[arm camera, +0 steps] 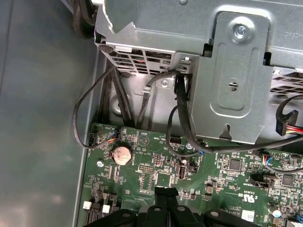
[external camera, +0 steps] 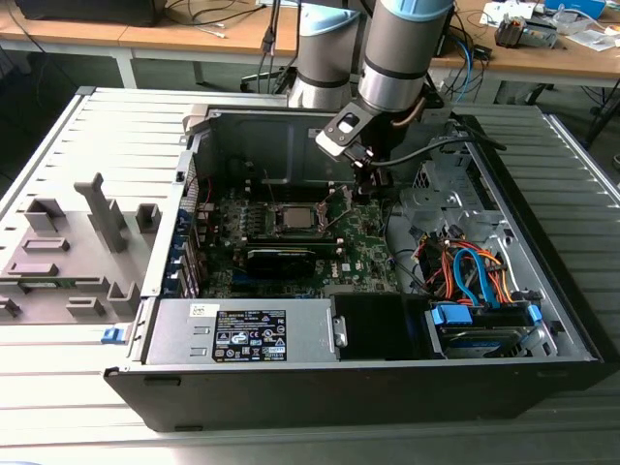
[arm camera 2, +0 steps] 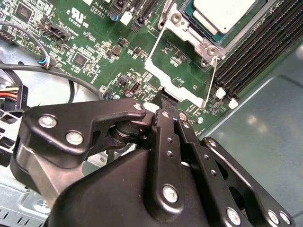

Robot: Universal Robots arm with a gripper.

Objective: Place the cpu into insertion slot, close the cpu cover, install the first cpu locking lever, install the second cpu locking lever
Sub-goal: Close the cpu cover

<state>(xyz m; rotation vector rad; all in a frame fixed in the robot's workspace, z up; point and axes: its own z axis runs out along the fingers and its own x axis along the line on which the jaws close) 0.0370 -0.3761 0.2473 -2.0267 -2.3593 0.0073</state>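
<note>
Silver-grey metal marks the cpu (arm camera 2: 227,12), which lies seated flat in the slot (arm camera 2: 211,49), framed by the slot's screwed metal rim. The cover (arm camera 2: 156,71) is swung open away from the cpu, and the green board (arm camera 2: 94,42) shows through its square cut-out. The cover's own thin arm runs along its side, next to the long black memory slots (arm camera 2: 255,47). My tool (arm camera 2: 164,99) sits at the cover's outer edge with its black fingers (arm camera 2: 158,132) pressed together and no gap showing. The tip meets that edge, but I cannot tell whether it nips the thin metal or only touches it. In the first wrist view my tool (arm camera: 165,193) points over the board toward a round coin battery (arm camera: 121,154), with a grey metal cage (arm camera: 236,85) and black cables (arm camera: 182,123) beyond. In the exterior view my tool (external camera: 363,189) hangs from my arm (external camera: 392,58) just beside the cpu (external camera: 294,217), on the exterior view's right, inside the open case (external camera: 542,291) lying on the grey ribbed table (external camera: 58,136).
</note>
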